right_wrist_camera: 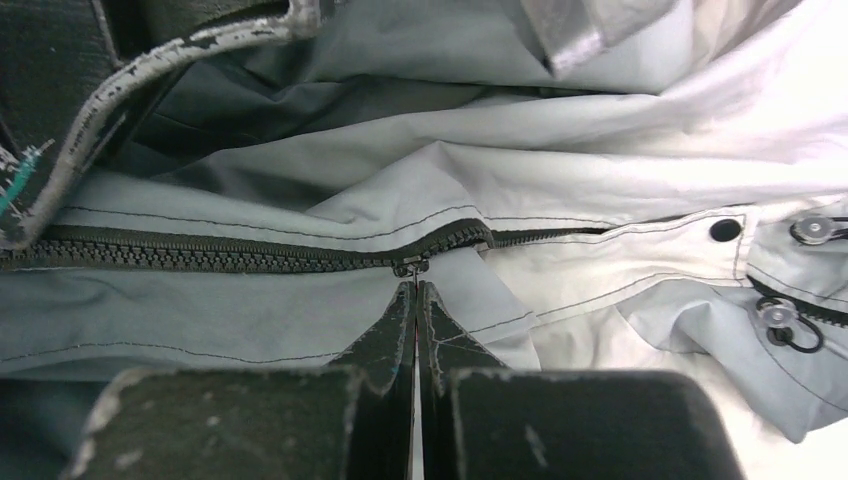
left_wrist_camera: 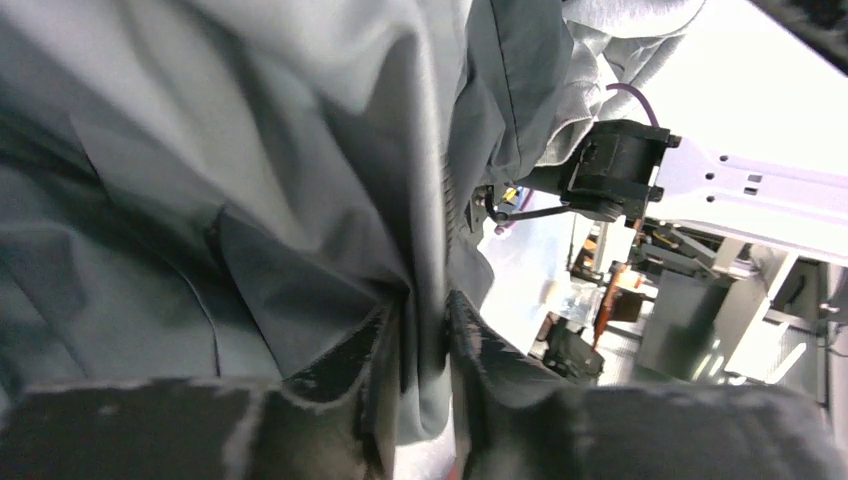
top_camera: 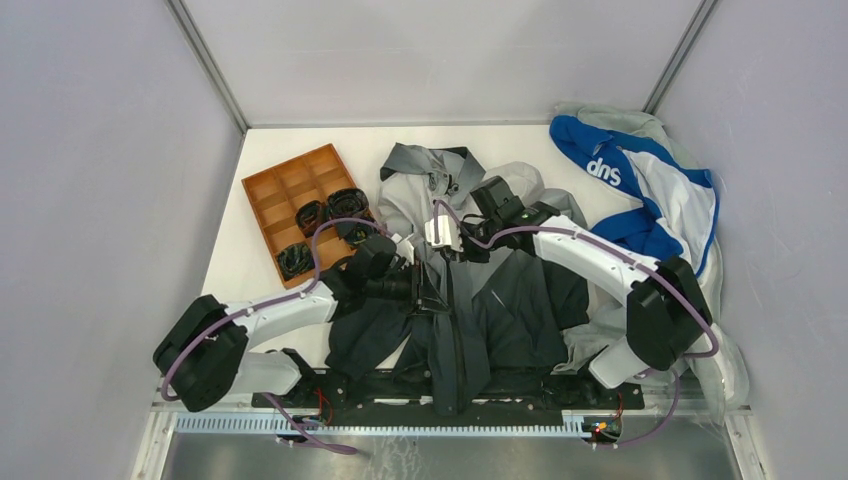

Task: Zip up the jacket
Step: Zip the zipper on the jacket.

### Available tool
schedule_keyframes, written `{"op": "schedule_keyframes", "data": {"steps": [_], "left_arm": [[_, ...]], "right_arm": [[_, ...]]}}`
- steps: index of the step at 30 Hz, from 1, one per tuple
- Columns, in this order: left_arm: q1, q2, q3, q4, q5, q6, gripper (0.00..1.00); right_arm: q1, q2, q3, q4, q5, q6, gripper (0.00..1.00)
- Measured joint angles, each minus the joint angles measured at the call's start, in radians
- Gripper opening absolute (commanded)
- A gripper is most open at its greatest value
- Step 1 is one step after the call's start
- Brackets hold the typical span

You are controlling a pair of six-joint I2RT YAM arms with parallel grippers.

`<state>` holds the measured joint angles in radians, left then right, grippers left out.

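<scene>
1. Nearest my bases, the dark hem of the jacket (top_camera: 500,300) lies over the near edge of the table (top_camera: 240,270). It fills the gap between my two arms, so I have little free room there.
2. My left gripper (left_wrist_camera: 420,310) sits low on the jacket's left front. Its jaws stand a little apart with a grey fold between them. I cannot tell whether they press it.
3. Left of that arm a narrow strip of white tabletop runs beside the grey side wall.
4. My right gripper (right_wrist_camera: 415,285) is pressed closed at mid-chest, its tips right at the zipper slider (right_wrist_camera: 410,268). I cannot tell whether the pull tab is pinched between them.
5. The zipper (right_wrist_camera: 200,255) shows meshed teeth on one side of the slider. On the other side the pale collar cloth carries snap studs (right_wrist_camera: 725,229).
6. The jacket lies spread at the table's middle, fading to light grey toward its hood at the far end.
7. Far left, a brown compartment tray (top_camera: 275,190) stands just beside the jacket's shoulder, with black items (top_camera: 345,203) in some cells.
8. Far right, a blue-and-white garment (top_camera: 640,185) is heaped against the right wall, crowding that side.
9. Behind the hood a band of white table reaches the plain grey back wall.
</scene>
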<state>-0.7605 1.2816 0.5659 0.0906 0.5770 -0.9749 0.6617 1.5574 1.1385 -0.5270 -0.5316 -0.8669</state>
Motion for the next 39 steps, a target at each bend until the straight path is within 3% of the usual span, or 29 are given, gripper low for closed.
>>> {"op": "schedule_keyframes", "data": {"steps": [8, 14, 18, 22, 26, 31, 33, 34, 39], "left_arm": [[0.037, -0.1, -0.01, -0.063, -0.019, -0.021, 0.77], [0.159, -0.203, 0.011, -0.106, -0.119, -0.027, 0.87], [0.235, -0.124, 0.163, -0.205, -0.219, 0.01, 0.86], [0.264, 0.142, 0.511, -0.366, -0.319, 0.105, 0.79], [0.265, 0.441, 0.874, -0.555, -0.38, 0.205, 0.77], [0.265, 0.657, 1.048, -0.774, -0.441, 0.306, 0.77], [0.265, 0.701, 1.078, -0.844, -0.462, 0.338, 0.72], [0.265, 0.721, 1.099, -0.881, -0.472, 0.353, 0.67], [0.265, 0.765, 1.179, -0.954, -0.462, 0.409, 0.14]], "right_arm": [[-0.02, -0.146, -0.104, -0.006, -0.064, -0.079, 0.0], [-0.022, -0.232, -0.211, 0.003, -0.083, -0.099, 0.0], [-0.023, -0.236, -0.256, 0.021, -0.087, -0.093, 0.0], [-0.022, -0.236, -0.262, 0.042, -0.09, -0.072, 0.0], [-0.022, -0.234, -0.262, 0.062, -0.095, -0.045, 0.0], [-0.022, -0.234, -0.261, 0.073, -0.097, -0.021, 0.0], [-0.022, -0.233, -0.26, 0.077, -0.097, -0.016, 0.0], [-0.022, -0.233, -0.26, 0.079, -0.097, -0.014, 0.0], [-0.022, -0.225, -0.26, 0.09, -0.097, -0.004, 0.0]]}}
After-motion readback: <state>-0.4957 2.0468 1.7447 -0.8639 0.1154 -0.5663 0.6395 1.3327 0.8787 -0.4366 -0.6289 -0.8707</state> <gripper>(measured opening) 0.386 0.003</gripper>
